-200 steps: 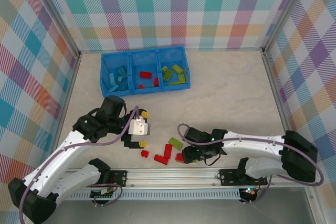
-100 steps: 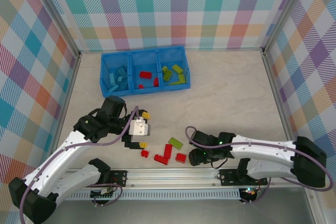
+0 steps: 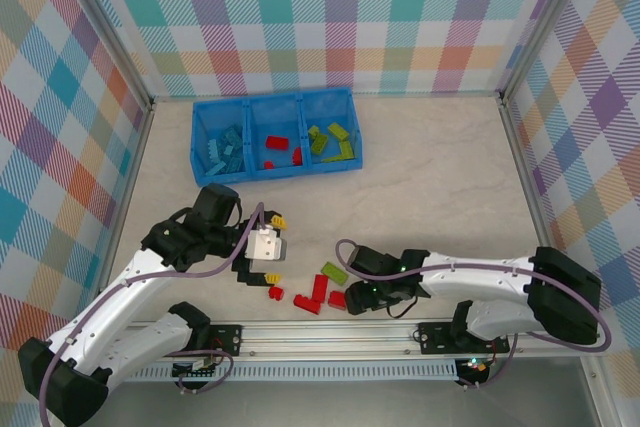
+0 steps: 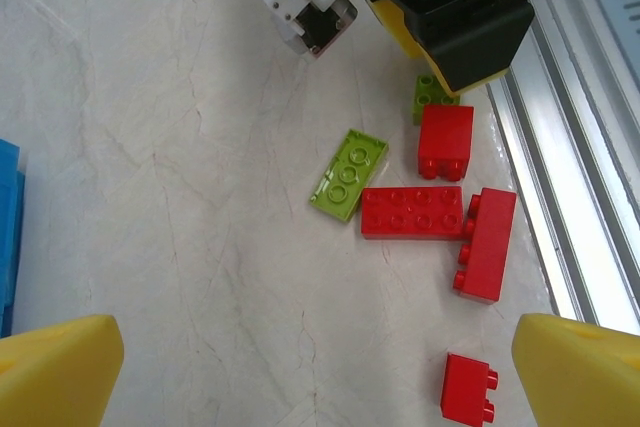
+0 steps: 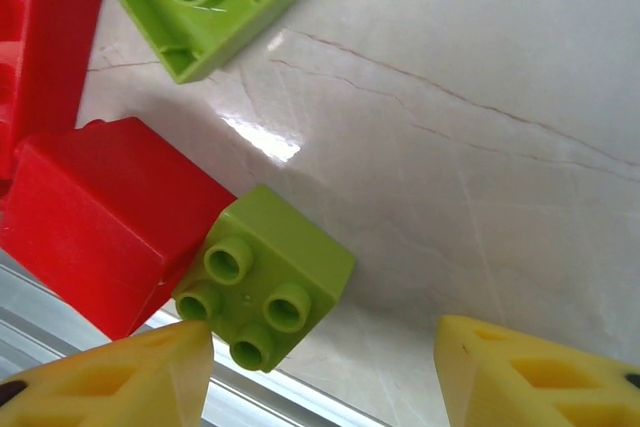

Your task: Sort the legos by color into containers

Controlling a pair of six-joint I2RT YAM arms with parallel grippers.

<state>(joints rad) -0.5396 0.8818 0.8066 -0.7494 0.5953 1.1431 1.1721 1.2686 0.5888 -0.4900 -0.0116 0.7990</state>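
Observation:
The blue bin tray (image 3: 270,99) stands at the back with blue, red and green legos in its three compartments. Loose legos lie near the front rail: a green plate (image 4: 348,174), a long red brick (image 4: 412,212), another red brick (image 4: 487,243), a square red brick (image 4: 446,141) and a small red brick (image 4: 468,389). My right gripper (image 5: 325,377) is open and low on the table. A small green brick (image 5: 265,272) lies between its fingers, close to the left finger (image 5: 110,382) and against the square red brick (image 5: 100,217). My left gripper (image 4: 320,377) hangs open above bare table.
The aluminium front rail (image 4: 570,177) runs right beside the loose bricks. My right gripper's black body (image 4: 460,17) sits over the small green brick (image 4: 430,97) in the left wrist view. Checkered walls enclose the table.
My right gripper drew back to the right, then came back left to the green and red bricks by the rail. The left arm has barely moved.

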